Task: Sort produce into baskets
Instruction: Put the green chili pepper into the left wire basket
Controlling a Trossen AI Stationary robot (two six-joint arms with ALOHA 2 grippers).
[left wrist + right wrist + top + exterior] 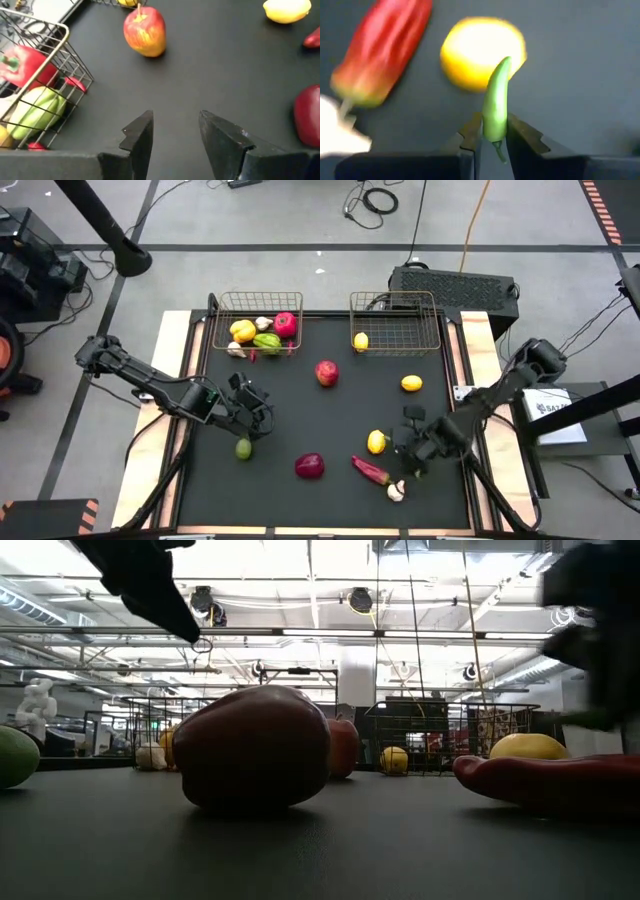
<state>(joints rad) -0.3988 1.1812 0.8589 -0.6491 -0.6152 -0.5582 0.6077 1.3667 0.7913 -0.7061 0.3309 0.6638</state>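
My right gripper (pixel 494 127) is shut on a small green chilli (pixel 496 100), above a yellow lemon (pixel 376 441) near the table's front right. A red chilli (pixel 370 470) and white garlic (pixel 396 491) lie beside it. My left gripper (pixel 175 125) hangs open over bare mat at the left (pixel 250 405), nothing between its fingers. The left basket (pixel 222 340) holds peppers and garlic. The right basket (pixel 400 345) holds one lemon (pixel 361 340). An apple (pixel 326 372), a second lemon (pixel 411 383), a lime (pixel 243 448) and a purple onion (pixel 309 466) lie loose on the mat. My right gripper pinches the green chilli's stem end (pixel 495 134) between its two fingers. The fingers slant down from above and lie along the chilli. The pointed end (pixel 504 62) sticks out past the fingertips. The chilli is lifted clear of the mat, over the lemon.
The black mat (pixel 330 415) has free room between the apple and the front row of produce. Pale wooden strips (pixel 170 350) border the mat left and right. A dark box (pixel 455 285) stands behind the right basket.
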